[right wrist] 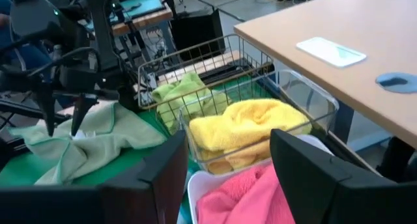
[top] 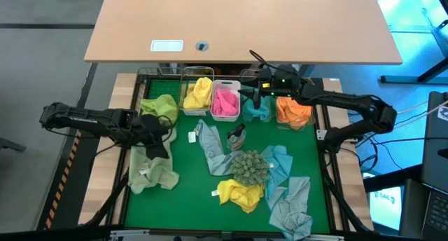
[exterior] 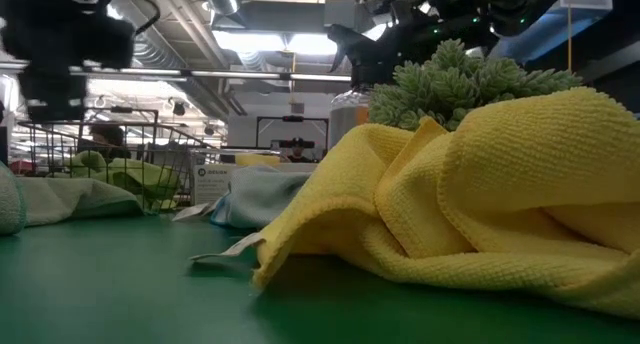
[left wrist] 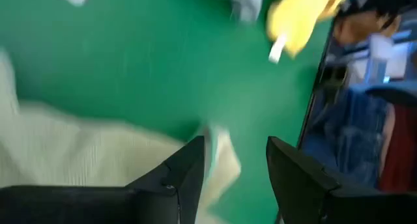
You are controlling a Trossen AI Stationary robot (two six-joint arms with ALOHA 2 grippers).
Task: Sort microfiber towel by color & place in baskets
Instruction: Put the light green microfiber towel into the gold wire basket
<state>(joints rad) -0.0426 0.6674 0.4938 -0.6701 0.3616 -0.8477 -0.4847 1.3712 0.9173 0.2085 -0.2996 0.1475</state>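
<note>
I am hovering the left gripper (top: 155, 134), fingers apart and empty, over the pale green towel (top: 150, 167) lying at the mat's left edge. It is looking soft and floppy, so I am planning to pinch a raised fold. The right gripper (top: 253, 94), also apart and holding nothing, is waiting over the baskets (top: 225, 101) along the far side.

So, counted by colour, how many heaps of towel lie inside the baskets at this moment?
light green microfiber towel heap: 1
yellow microfiber towel heap: 1
pink microfiber towel heap: 1
teal microfiber towel heap: 1
orange microfiber towel heap: 1
Total: 5
</note>
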